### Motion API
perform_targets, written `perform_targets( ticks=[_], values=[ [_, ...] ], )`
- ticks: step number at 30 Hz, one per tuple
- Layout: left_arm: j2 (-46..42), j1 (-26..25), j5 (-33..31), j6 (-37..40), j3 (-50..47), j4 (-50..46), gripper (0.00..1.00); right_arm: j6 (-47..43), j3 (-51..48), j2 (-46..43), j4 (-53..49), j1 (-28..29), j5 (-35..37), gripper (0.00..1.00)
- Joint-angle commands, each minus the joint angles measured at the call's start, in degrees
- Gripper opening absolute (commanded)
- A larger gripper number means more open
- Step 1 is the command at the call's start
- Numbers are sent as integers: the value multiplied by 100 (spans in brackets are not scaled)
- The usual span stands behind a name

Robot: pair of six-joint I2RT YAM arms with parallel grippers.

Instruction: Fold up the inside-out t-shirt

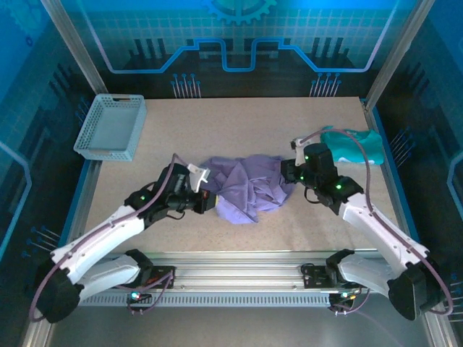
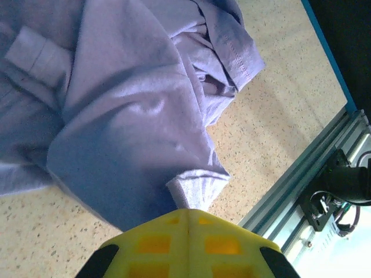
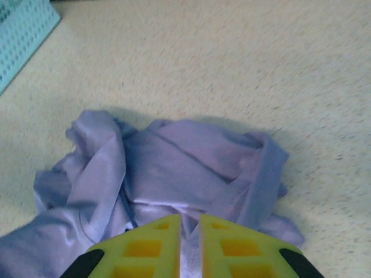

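Bright bluish light, soft shadows behind the slightly blurred t-shirt (image 3: 185, 168).

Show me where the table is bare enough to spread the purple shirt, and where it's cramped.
Widest bare table lies beyond the t-shirt, between the grey basket and the teal garment. A narrower strip runs between the shirt and the near rail. Crowded: the centre, where the left gripper and right gripper are at the cloth.

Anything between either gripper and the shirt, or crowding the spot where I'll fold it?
Nothing visible. The left gripper pinches a fold of the t-shirt, and the right gripper has no cloth in its narrow gap. The basket at the far left corner and the teal garment at the far right lie apart from it.
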Motion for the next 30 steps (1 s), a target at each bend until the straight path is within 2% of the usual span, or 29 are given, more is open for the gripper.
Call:
perform_targets(
  ticks=[1, 4, 6, 9, 12, 13, 14, 16, 17, 20, 21, 23, 28, 30],
  values=[
    [-390, 10, -226, -263, -258, -133, 0, -9, 101, 270, -13, 262, -274, 19],
    [-476, 3, -195, -578, -452, -251, 0, -99, 206, 557, -166, 407, -257, 23],
    [-558, 1, -29, -827, -608, -297, 9, -156, 415, 731, -282, 437, -245, 27],
    [-722, 2, 130, -983, -723, -451, 38, -285, 647, 1004, -456, 437, -271, 34],
    [-897, 95, -654, -960, -527, -657, 57, -378, 945, 1419, -507, 461, -298, 44],
    [-884, 239, -956, -1058, -431, -630, 66, -420, 1050, 1605, -506, 471, -266, 47],
    [-809, 446, -1075, -1164, -363, -515, 71, -467, 1158, 1769, -519, 472, -195, 50],
    [-397, 1096, -917, -1461, -260, -19, 73, -568, 1544, 2276, -673, 424, 96, 55],
    [-118, 1336, -837, -1584, -223, 246, 73, -627, 1748, 2536, -749, 382, 227, 61],
    [1085, 1832, -741, -1795, 183, 816, 75, -699, 2356, 3284, -939, 297, 409, 72],
    [1495, 1901, -780, -1799, 381, 925, 75, -730, 2593, 3577, -1028, 271, 376, 77],
    [2250, 1935, -784, -1691, 742, 1068, 76, -784, 3074, 4111, -1325, 261, 402, 81],
    [3880, 1941, -722, -1406, 1854, 1077, 77, -798, 3985, 5257, -2127, 215, 695, 86],
    [4365, 1934, -590, -1385, 2186, 1085, 76, -776, 4183, 5563, -2290, 199, 580, 85]
  ],
)
